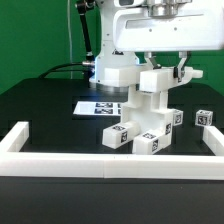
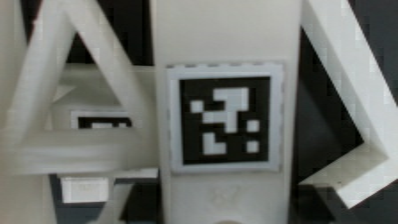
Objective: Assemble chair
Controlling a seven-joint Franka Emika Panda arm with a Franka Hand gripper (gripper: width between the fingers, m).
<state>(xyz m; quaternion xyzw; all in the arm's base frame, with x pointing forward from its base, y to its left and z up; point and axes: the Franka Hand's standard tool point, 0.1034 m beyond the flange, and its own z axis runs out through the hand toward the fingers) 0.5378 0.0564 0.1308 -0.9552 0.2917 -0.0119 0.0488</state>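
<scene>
The chair (image 1: 146, 118) is standing near the middle of the black bench (image 1: 40, 115) as a partly joined stack of matte white blocky bars and legs, just in front of the marker board (image 1: 98, 106). The gripper (image 1: 163, 70) is clamping its uppermost block from above. Square tags are showing on several faces. In the wrist view one tag (image 2: 226, 120) is filling a bar's face with a black-and-white pixel pattern.

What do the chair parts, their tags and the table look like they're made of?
Chair parts: matte white, blocky, crisp edges, probably plastic, possibly printed.
Tags: flat black-and-white print, likely paper stickers.
Table: dull black top with faint sheen; material unclear.
</scene>
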